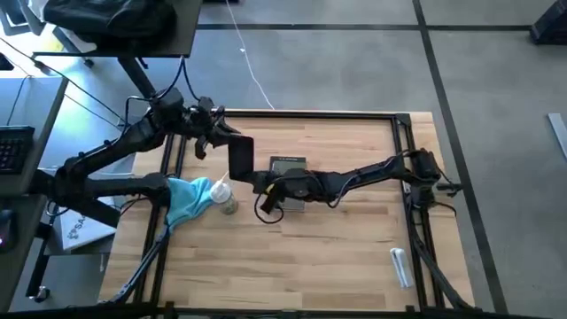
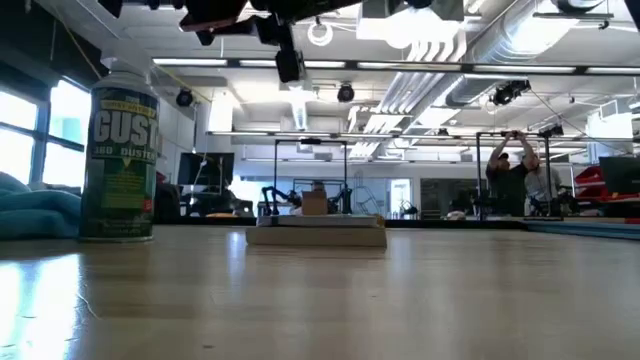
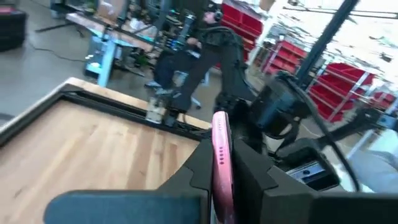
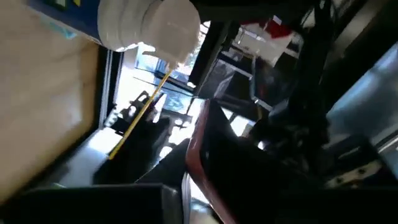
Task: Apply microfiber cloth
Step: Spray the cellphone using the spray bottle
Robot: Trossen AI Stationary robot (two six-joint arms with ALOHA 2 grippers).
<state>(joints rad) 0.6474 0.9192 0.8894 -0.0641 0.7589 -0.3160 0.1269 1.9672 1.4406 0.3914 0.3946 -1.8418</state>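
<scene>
High view: the wood-plank table (image 1: 337, 257) carries the soft, rumpled cloth (image 1: 184, 200) at its left edge, beside a canister (image 1: 221, 197). My left gripper (image 1: 237, 149) clamps the slim pink phone (image 3: 221, 158) aloft. My right gripper (image 1: 266, 188) hangs near; whether it grips, I cannot tell. Best I fetch the cloth, then wipe flat, gently.

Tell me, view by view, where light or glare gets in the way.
High view: even light, the microfiber cloth plainly seen. Low view: ceiling lamps glare above the duster can. Left wrist view: the pink phone is well lit in the left tool. Right wrist view: strong backlight, foreground in shadow.
</scene>
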